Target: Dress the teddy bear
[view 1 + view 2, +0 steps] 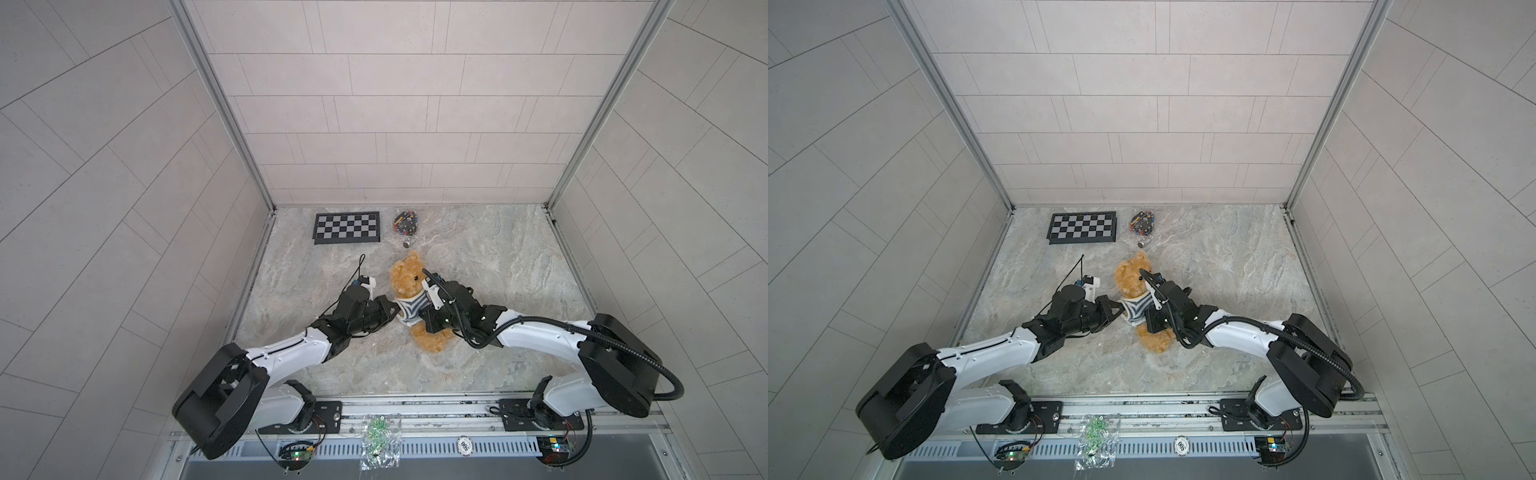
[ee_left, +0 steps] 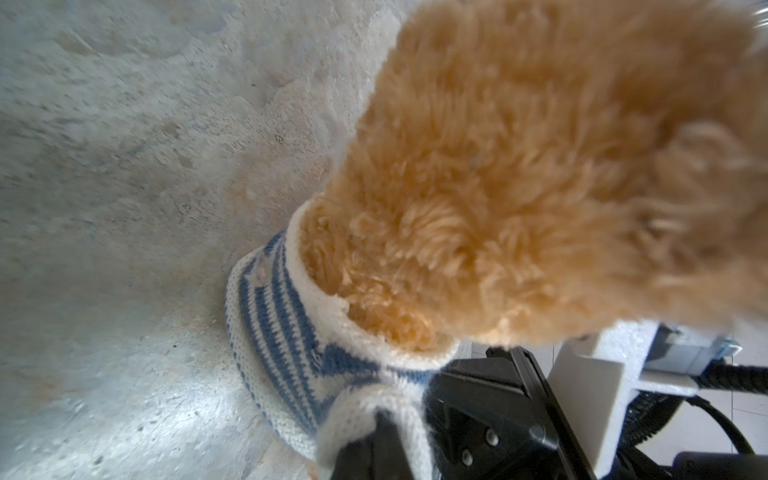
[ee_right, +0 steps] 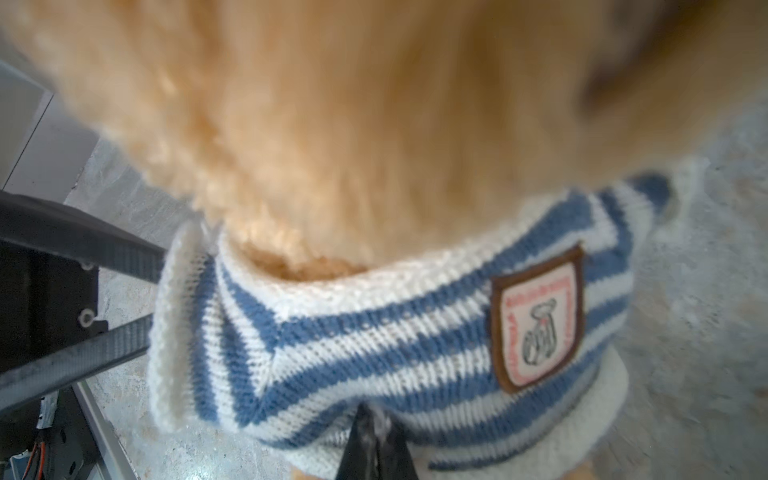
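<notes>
A fluffy golden-brown plush teddy bear (image 1: 409, 276) lies mid-way across the grey marble bench (image 1: 519, 266), head toward the back wall, a blue-and-white striped knit shirt (image 1: 409, 312) around its torso. The left gripper (image 1: 394, 309) and right gripper (image 3: 370, 424) each pinch the shirt's edge.

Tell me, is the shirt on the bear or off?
On: the striped shirt wraps the chest of the bear, collar around its neck.
</notes>
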`<action>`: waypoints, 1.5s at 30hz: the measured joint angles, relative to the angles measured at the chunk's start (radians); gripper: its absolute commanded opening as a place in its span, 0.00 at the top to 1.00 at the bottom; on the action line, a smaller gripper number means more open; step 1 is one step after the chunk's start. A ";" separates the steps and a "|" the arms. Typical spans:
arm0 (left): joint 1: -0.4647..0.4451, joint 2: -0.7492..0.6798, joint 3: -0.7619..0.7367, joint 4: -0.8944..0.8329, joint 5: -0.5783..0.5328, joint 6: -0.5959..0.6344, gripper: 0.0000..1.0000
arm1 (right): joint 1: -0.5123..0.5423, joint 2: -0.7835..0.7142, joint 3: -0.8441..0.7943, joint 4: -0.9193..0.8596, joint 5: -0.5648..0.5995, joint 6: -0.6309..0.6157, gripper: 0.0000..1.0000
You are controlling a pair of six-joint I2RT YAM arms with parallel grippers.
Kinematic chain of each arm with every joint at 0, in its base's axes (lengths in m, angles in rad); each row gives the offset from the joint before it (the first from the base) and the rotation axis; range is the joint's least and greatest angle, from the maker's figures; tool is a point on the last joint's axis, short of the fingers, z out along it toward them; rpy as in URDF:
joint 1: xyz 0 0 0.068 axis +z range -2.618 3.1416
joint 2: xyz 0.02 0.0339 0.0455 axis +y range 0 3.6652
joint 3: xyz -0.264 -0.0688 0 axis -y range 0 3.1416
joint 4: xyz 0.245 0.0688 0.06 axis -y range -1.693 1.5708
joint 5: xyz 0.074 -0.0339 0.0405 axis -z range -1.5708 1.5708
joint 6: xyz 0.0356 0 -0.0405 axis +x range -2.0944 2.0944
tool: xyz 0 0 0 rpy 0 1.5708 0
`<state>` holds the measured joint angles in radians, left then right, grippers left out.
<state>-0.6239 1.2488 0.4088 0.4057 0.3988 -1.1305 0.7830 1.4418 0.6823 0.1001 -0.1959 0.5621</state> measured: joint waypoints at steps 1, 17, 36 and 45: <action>0.003 0.000 -0.007 0.004 0.006 0.004 1.00 | 0.000 -0.002 -0.001 -0.004 0.001 -0.001 1.00; 0.123 -0.069 0.009 -0.218 0.295 0.253 1.00 | -0.113 -0.031 -0.089 -0.046 0.014 0.002 1.00; 0.039 -0.074 0.013 -0.063 0.272 0.032 1.00 | 0.164 -0.371 -0.046 -0.187 0.034 -0.002 0.39; -0.016 -0.077 -0.004 -0.023 0.203 -0.034 1.00 | 0.206 -0.243 -0.047 -0.193 0.116 0.021 0.39</action>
<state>-0.6395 1.1713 0.4046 0.3828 0.6022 -1.1645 0.9886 1.1988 0.6357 -0.0929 -0.0799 0.5835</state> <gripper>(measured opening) 0.041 0.619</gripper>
